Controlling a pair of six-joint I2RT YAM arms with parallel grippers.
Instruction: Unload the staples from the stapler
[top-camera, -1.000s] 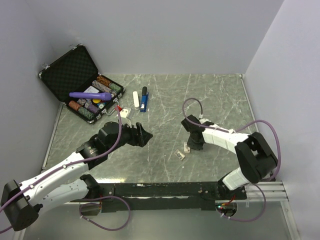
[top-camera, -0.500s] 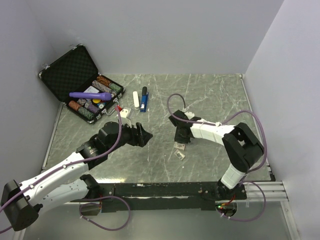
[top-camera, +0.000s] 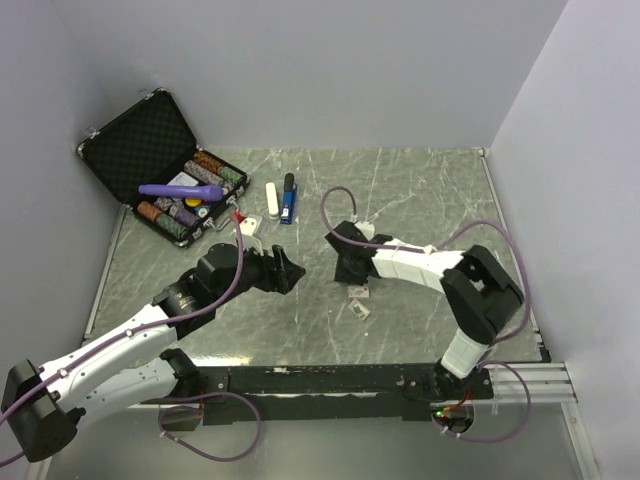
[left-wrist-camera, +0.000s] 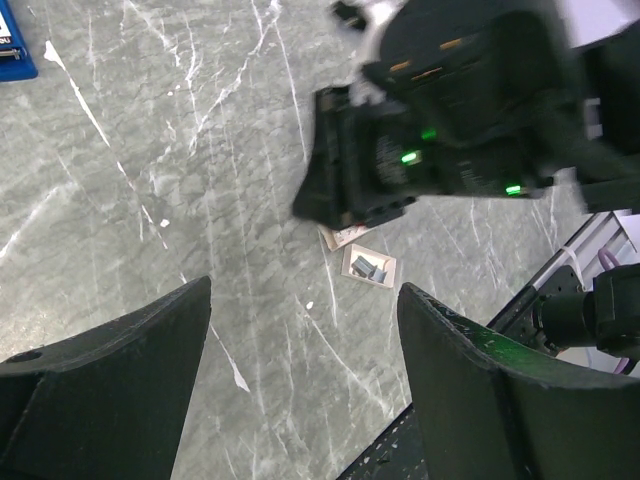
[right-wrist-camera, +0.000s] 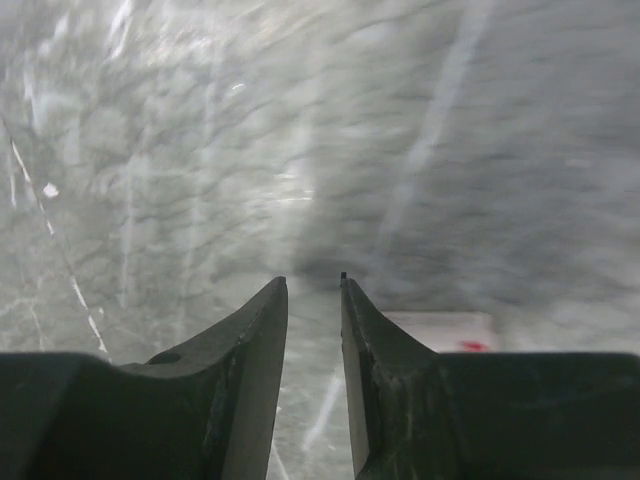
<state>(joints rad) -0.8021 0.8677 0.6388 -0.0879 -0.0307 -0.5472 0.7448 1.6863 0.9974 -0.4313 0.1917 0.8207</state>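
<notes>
The blue stapler (top-camera: 288, 199) with a black top lies at the back of the table, far from both grippers; its blue corner shows at the top left of the left wrist view (left-wrist-camera: 12, 55). My left gripper (top-camera: 290, 272) hovers mid-table, jaws wide open and empty (left-wrist-camera: 305, 290). My right gripper (top-camera: 345, 265) is low over the table to its right, jaws a narrow gap apart with nothing between them (right-wrist-camera: 314, 285). Two small white trays lie just below it (top-camera: 358, 292) (top-camera: 362, 310); one holds dark grey staple pieces (left-wrist-camera: 369, 266).
An open black case (top-camera: 128, 140) of poker chips stands at the back left with a purple tube (top-camera: 180, 190) across it. A white oblong bar (top-camera: 271, 199) lies left of the stapler. Walls close in on three sides.
My right gripper has moved left across the table, past the two small white trays, toward the left gripper. The left arm and the stapler have not moved.
</notes>
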